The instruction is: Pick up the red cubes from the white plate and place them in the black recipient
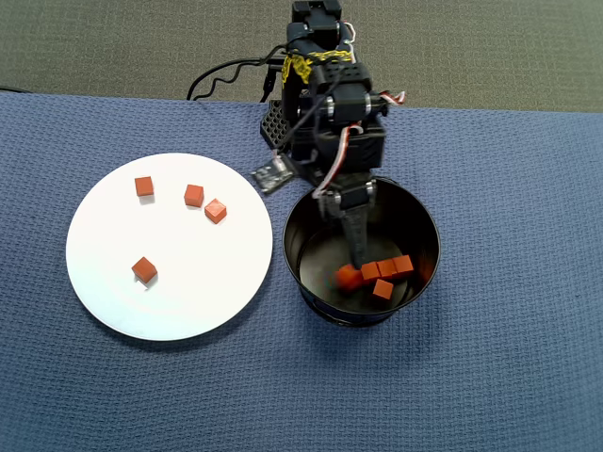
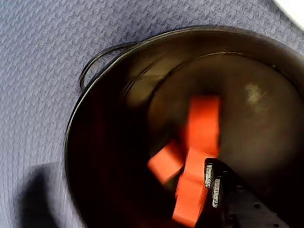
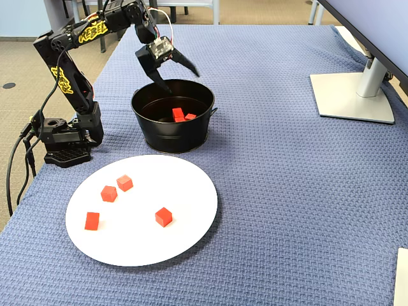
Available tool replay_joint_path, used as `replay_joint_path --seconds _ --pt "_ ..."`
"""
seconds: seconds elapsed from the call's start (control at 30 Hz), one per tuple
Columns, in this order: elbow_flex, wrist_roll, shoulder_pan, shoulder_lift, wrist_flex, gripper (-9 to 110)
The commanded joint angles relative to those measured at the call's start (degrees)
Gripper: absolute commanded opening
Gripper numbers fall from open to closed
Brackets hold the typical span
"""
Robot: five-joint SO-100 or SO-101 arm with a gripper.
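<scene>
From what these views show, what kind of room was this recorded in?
Probably an office or lab desk: a blue woven cloth covers the table, a monitor stand sits at the right in the fixed view, and grey carpet shows beyond the edge.

Table under blue woven cloth (image 3: pixel 287 191); on it, in the fixed view: white plate (image 3: pixel 191 220) near-left, black recipient (image 3: pixel 172 137) beyond it, arm base (image 3: pixel 64 153) far-left, probably a monitor stand (image 3: pixel 354 95) far-right.

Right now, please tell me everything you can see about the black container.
The black container is a round, deep tin with tall straight walls and a glossy dark inside. It stands upright on the blue woven cloth, beside the white plate, apart from it. A small handle shows on its side in the fixed view. Several red cubes lie on its bottom. The open gripper hangs over its rim.
</scene>
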Motion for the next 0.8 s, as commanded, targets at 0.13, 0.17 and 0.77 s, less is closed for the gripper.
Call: replay_joint_path --seconds 0.13,0.17,0.77 --pt "-4.83 -14.59 26.98 -1.93 -4.04 42" --pt "-4.83 -16.79 29.71 -3.16 -4.83 43" --pt "-4.22 -51.42 47.81 -27.77 -18.9 39"
